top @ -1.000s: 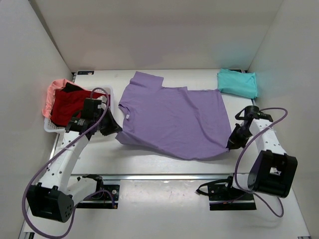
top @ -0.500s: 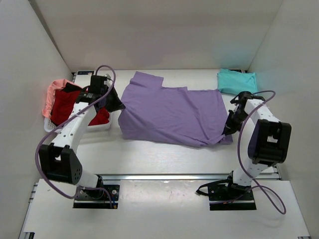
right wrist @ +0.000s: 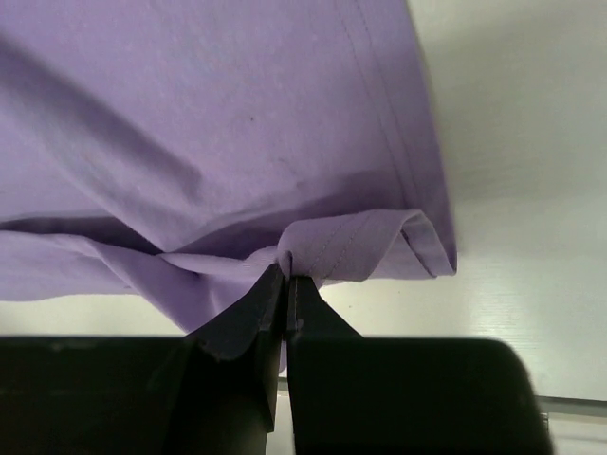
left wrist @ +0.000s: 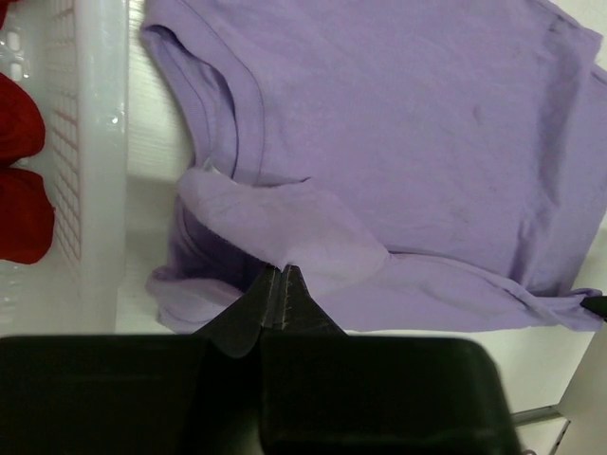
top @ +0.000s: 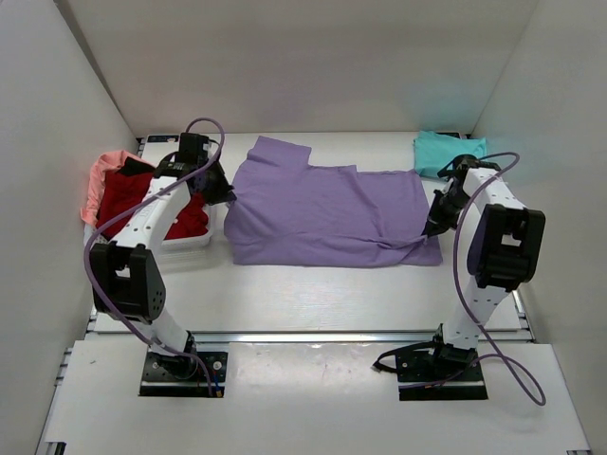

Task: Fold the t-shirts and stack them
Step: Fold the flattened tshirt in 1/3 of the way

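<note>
Nearest the arm bases, the white bench (top: 313,294) shows bare up to the doubled near edge of the large lavender-purple cloth t-shirt (top: 322,213), which lies spread across the middle. The left gripper (left wrist: 282,284) and right gripper (right wrist: 285,280) are each pressed together on a thin pinch of its cloth, one at each end. With so little fabric caught, either pinch may slip out, and the bunched ridge by the right corner could set as a crease. Further back, the left arm passes over the white plastic lattice basket (left wrist: 95,190) and may nudge it. The right arm is near the folded teal cloth t-shirt (top: 446,152) in the far right corner and could drag it.
</note>
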